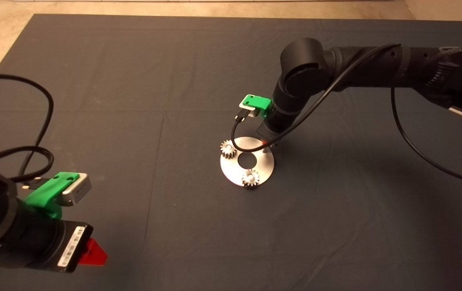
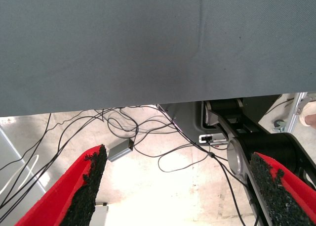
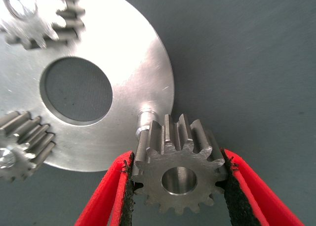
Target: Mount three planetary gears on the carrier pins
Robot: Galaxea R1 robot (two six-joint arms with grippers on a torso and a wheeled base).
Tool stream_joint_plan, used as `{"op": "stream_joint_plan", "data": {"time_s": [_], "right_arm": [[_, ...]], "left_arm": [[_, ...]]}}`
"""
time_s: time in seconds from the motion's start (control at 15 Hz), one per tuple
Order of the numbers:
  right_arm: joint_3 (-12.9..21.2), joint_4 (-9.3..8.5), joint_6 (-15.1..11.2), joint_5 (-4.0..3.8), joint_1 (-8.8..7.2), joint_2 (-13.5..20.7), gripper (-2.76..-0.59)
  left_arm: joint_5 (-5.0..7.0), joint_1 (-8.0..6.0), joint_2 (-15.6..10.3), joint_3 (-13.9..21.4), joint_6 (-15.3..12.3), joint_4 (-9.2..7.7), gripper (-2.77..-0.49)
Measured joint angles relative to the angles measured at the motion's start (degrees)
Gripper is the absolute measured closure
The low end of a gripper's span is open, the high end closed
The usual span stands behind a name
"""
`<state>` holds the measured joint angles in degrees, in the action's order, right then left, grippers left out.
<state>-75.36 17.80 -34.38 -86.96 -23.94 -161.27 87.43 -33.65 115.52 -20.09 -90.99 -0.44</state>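
Right gripper [image 3: 178, 186] clamps third planetary gear [image 3: 178, 172] beside the bare carrier pin [image 3: 145, 118] at disc [image 3: 123, 63] edge; left gripper [image 2: 180, 186] parked, fingers apart.

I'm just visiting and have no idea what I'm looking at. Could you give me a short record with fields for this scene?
Disc: silver disc on the dark mat
Gears mounted: two
Third gear: held by right gripper, beside the free pin, not yet on it
Left gripper: open, parked at the mat's lower left edge, holding nothing
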Motion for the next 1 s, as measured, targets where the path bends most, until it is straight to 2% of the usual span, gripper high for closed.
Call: {"op": "stream_joint_plan", "data": {"time_s": [0.07, 0.27, 0.73, 1.0], "right_arm": [[0.0, -0.43, 0.0, 0.33, -0.33, 0.0, -1.09], [0.2, -1.49, 0.0, 0.36, 0.19, 0.0, -1.09], [0.2, -1.54, 0.0, 0.4, 0.35, 0.0, -1.09], [0.2, -1.55, 0.0, 0.42, 1.23, 0.0, -1.09]], "left_arm": [[0.0, 0.0, 0.0, 0.0, 0.0, 0.0, -2.07], [0.0, 0.0, 0.0, 0.0, 0.0, 0.0, -2.07], [0.0, 0.0, 0.0, 0.0, 0.0, 0.0, -2.07], [0.0, 0.0, 0.0, 0.0, 0.0, 0.0, -2.07]]}}
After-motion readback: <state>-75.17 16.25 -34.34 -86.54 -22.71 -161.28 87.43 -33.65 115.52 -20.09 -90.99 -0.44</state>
